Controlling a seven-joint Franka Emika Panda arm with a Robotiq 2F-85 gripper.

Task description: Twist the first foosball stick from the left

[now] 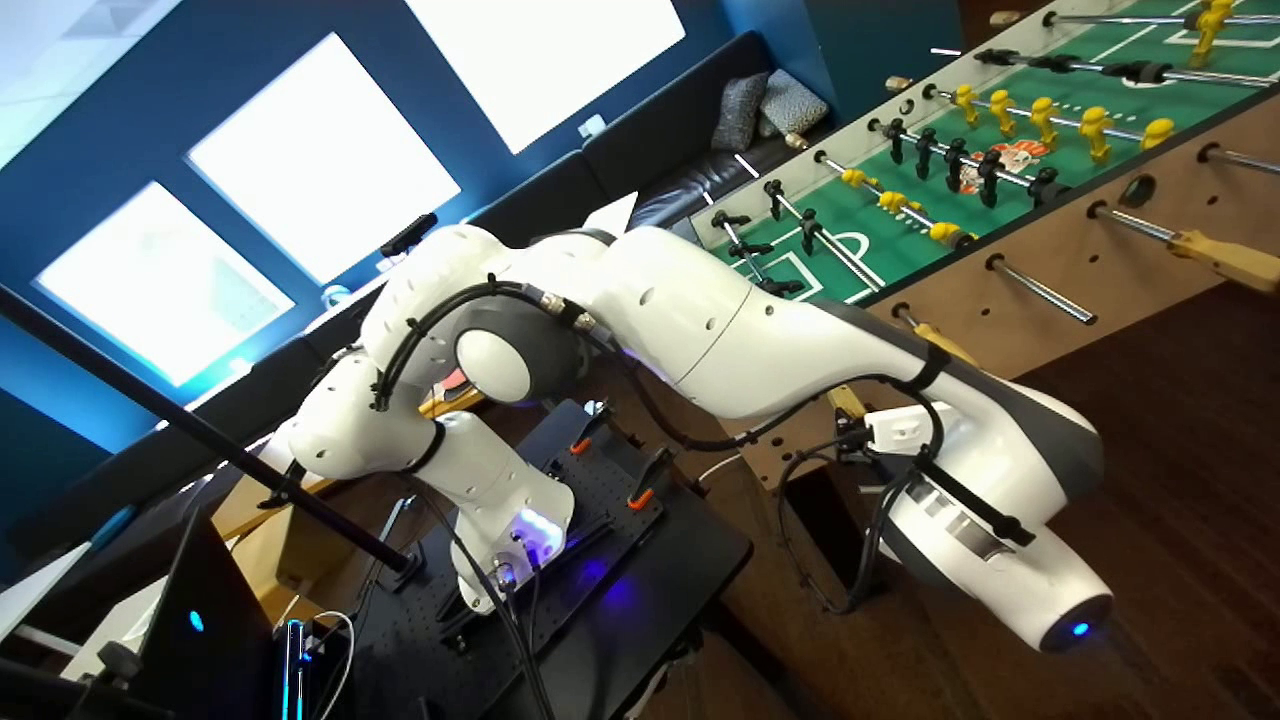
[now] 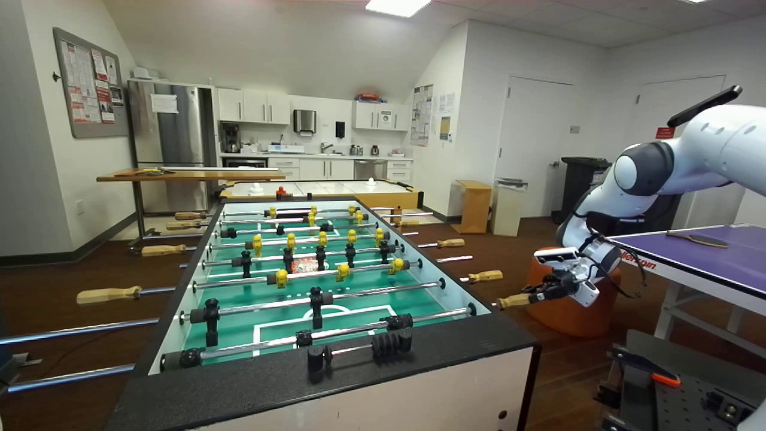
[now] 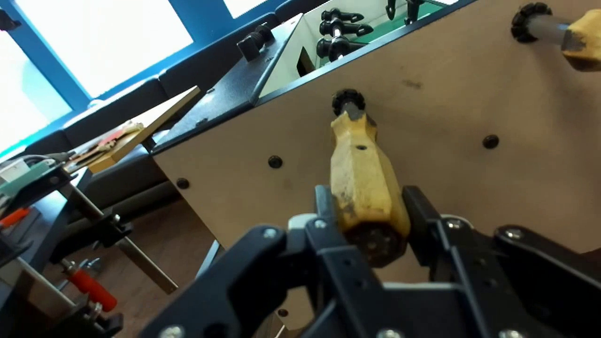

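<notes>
The foosball table shows in both exterior views, and its brown side panel fills much of the wrist view. The end rod with black figures ends in a worn yellow wooden handle. This handle points out from the table side toward my gripper. My gripper has one finger on each side of the handle's outer end, with both pads against it. In an exterior view the gripper is at the handle's end. In the remaining exterior view my arm hides part of the gripper.
The neighbouring rod's handle sticks out to the right in the wrist view. An orange stool and a purple ping-pong table stand behind the gripper. My arm's black cart with orange-tipped clamps stands beside the foosball table.
</notes>
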